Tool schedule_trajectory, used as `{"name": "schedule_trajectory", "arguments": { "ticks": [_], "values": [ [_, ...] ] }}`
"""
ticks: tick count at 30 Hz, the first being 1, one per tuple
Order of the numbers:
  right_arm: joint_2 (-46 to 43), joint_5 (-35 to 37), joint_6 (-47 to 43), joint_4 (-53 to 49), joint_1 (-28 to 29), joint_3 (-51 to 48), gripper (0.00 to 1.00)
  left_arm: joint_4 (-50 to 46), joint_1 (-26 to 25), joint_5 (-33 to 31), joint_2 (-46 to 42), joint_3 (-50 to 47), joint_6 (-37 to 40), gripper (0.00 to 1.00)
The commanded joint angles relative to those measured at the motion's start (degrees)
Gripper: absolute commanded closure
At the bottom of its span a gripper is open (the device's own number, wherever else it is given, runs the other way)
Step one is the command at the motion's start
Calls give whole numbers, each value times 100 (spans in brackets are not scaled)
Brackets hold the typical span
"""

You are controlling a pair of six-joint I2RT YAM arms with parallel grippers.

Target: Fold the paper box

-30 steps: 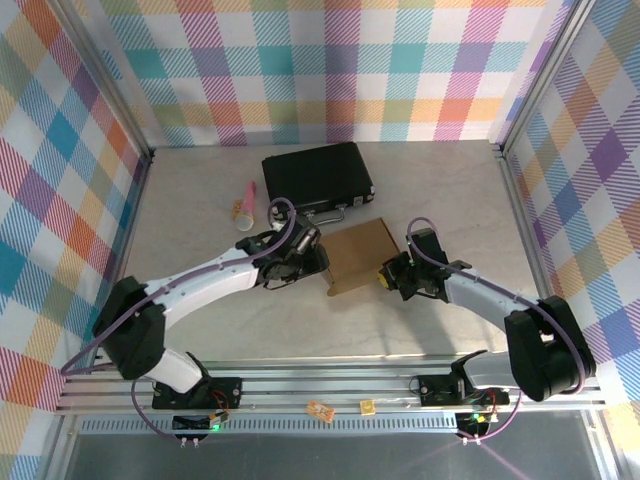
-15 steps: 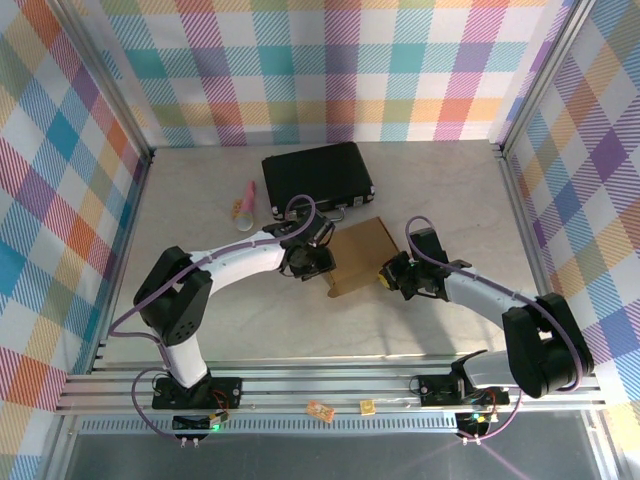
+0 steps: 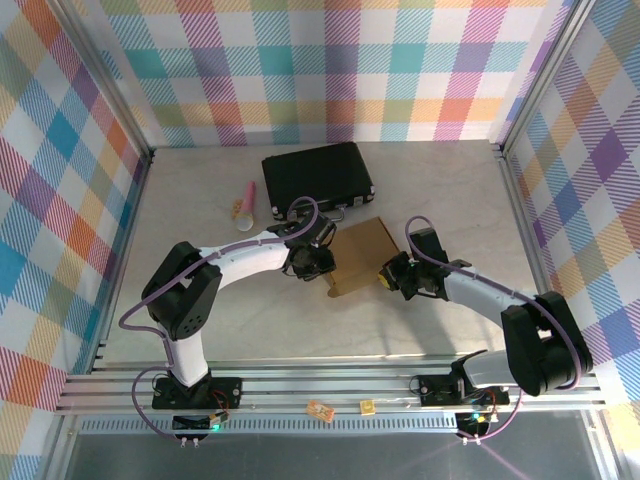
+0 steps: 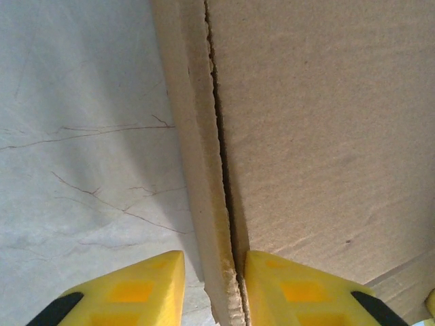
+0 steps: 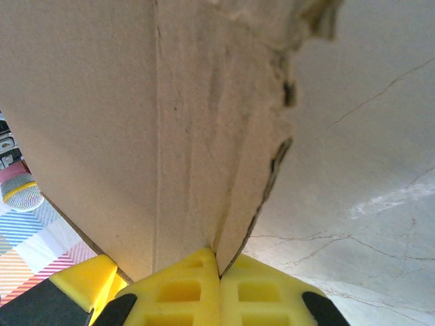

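The paper box point(image 3: 362, 252) is a flat brown cardboard piece in the middle of the table, propped up between both arms. My left gripper point(image 3: 324, 267) straddles its left edge. In the left wrist view the box's edge point(image 4: 204, 204) runs between the yellow fingers point(image 4: 136, 292); the right finger touches the cardboard and a small gap remains beside the left one, so the left gripper point(image 4: 214, 257) is open. My right gripper point(image 3: 386, 277) is at the box's right edge. In the right wrist view the right gripper point(image 5: 219, 257) is shut on a thin flap of the box point(image 5: 204, 136).
A black hard case point(image 3: 317, 177) lies just behind the box. A pink and cream stick-like object point(image 3: 244, 207) lies to the case's left. Two small items point(image 3: 320, 410) sit on the front rail. Checked walls close in the table on three sides.
My left arm lowered to the box's left edge and its jaws narrowed around that edge. The right gripper stayed shut on the box's right side.
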Motion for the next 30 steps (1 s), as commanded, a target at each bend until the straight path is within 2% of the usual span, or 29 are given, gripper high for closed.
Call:
{"name": "schedule_trajectory", "arguments": {
  "ticks": [1,6,11,17,26,30],
  "values": [
    [152,27,-68,-383,0,-8,100,-121,50,-137,92,-98,-88,75],
    [134,44,-37,-423,8,17,100,-357,43,-404,-96,-109,-125,80],
    [159,18,3,-425,8,73,100,-494,52,-519,-225,-118,-262,78],
    [183,11,20,-452,4,109,100,-760,52,-548,-131,57,-373,80],
    [217,-57,82,-415,7,117,100,-480,52,-326,322,86,-479,78],
    [188,-31,61,-457,9,121,100,-410,52,-282,523,145,-463,82]
  ]
}}
